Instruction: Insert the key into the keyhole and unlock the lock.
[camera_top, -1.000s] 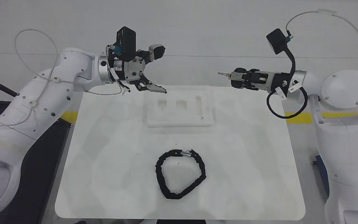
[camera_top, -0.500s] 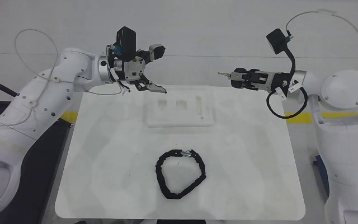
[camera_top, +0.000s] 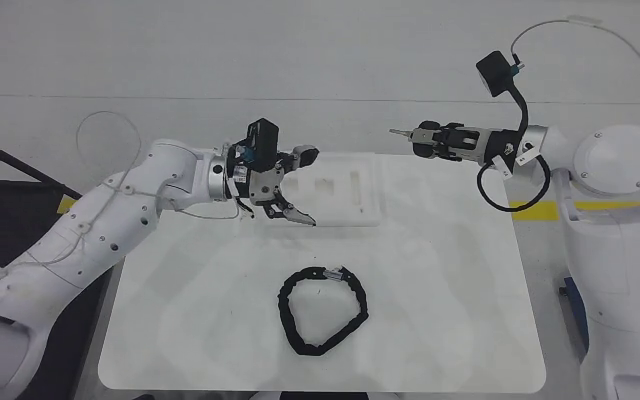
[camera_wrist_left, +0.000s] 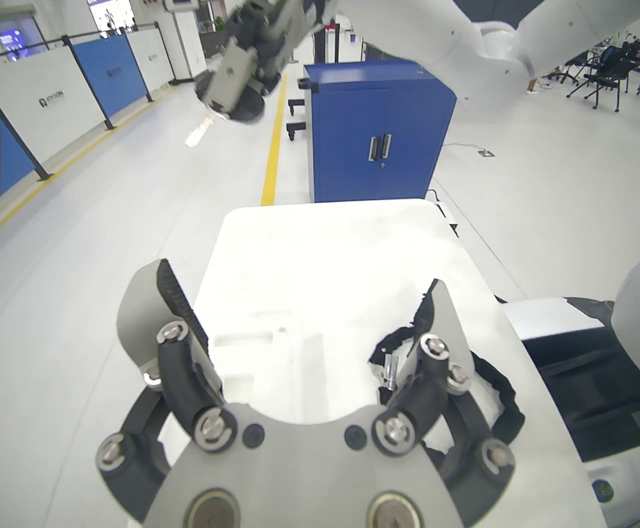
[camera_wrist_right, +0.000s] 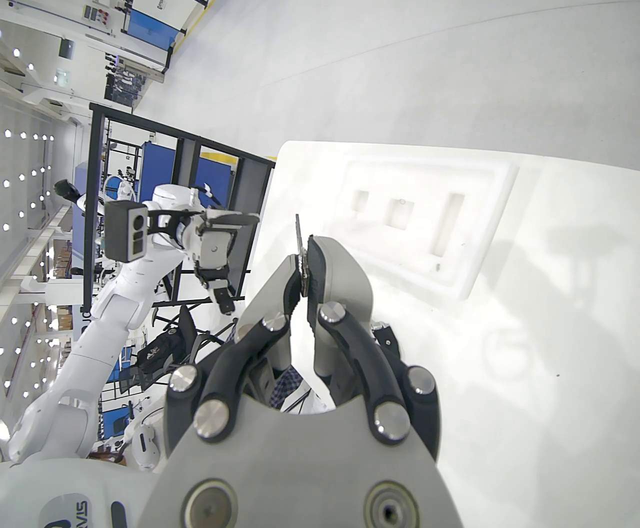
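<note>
Over the foam tray (camera_top: 352, 192) my left gripper (camera_top: 305, 188) stood open; my right gripper (camera_wrist_right: 304, 262) pinched the key (camera_wrist_right: 299, 232) (blade plain from its wrist view).

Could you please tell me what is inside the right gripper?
The right gripper holds a key: its thin blade sticks out past the fingers; the rest is covered between them.

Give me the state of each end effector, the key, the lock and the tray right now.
Left end effector: open, empty, above the tray.
Right end effector: shut on the key.
Key: blade sticking out, not in the lock.
Lock: lying on the table, ends joined, no key in it.
Tray: on the table, slots look empty.
</note>
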